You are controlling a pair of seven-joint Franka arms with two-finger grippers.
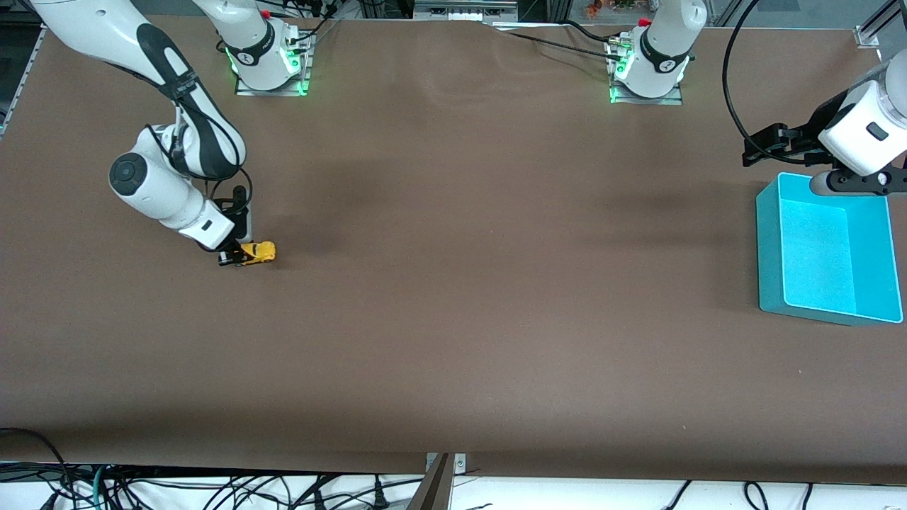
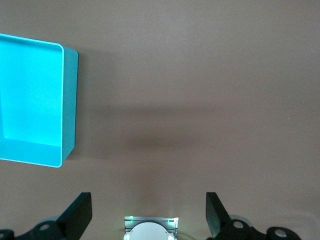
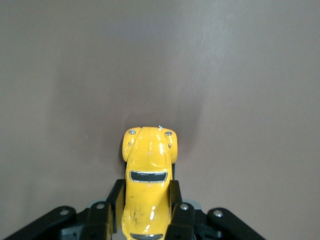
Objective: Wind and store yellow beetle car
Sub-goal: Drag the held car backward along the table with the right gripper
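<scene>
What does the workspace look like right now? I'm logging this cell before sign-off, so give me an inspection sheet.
Surface: brown table, bare.
Job's things: yellow beetle car on the table at the right arm's end; turquoise bin at the left arm's end, nothing in it.
Clutter: nothing seen.
Grippers: right gripper shut on the car; left gripper open, waiting above the table beside the bin.
Cables: black cable looping to the left arm.
Surroundings: loose wires below the table edge.

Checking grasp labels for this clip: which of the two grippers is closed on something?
The right gripper, shut on the yellow beetle car at its end of the table. The left gripper hangs open and empty by the turquoise bin.
</scene>
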